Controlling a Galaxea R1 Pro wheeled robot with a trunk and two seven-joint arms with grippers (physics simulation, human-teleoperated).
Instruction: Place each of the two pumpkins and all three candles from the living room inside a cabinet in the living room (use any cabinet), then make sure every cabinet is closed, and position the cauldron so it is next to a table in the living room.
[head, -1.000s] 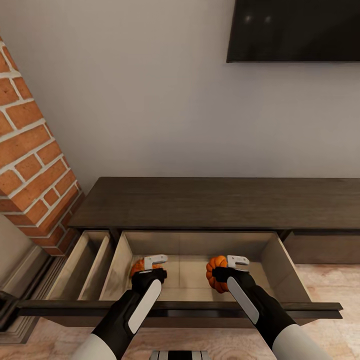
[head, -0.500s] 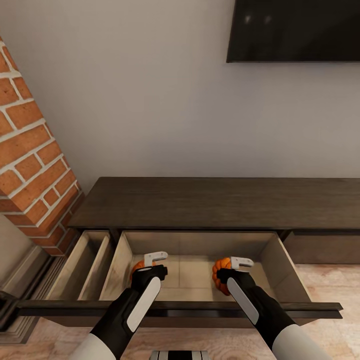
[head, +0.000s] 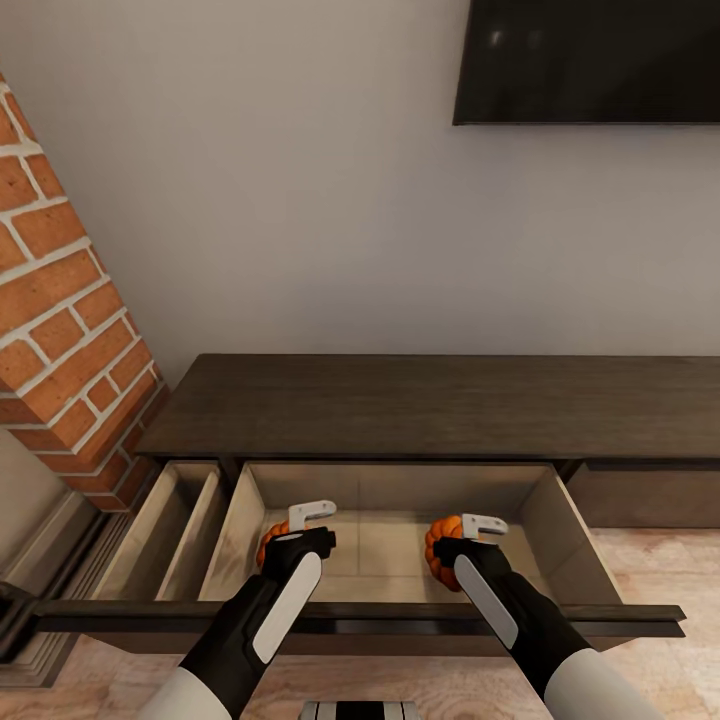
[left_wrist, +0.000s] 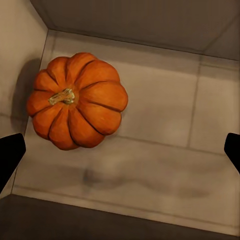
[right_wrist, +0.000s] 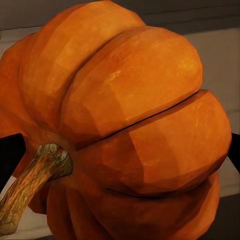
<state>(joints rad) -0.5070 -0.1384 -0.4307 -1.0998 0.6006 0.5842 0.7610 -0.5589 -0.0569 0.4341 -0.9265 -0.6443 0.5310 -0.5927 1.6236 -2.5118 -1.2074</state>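
Inside the open drawer (head: 390, 545) of the cabinet (head: 430, 405), 2 pumpkins are seen, 1 under each of the 2 grippers. Toward 7 o'clock in the head view, the left pumpkin (left_wrist: 76, 101) rests on the beige drawer floor near the side wall. The left gripper (head: 305, 528) is spread wide above it and holds nothing, with the dark fingertips (left_wrist: 10, 155) well apart from the fruit. Toward 5 o'clock, the right pumpkin (right_wrist: 125, 125) lies between the fingers of the right gripper (head: 478, 533); whether it is clamped cannot be told. 1 dark screen (head: 590, 60) hangs at 1 o'clock, 1 brick column (head: 60, 330) stands at 9 o'clock.
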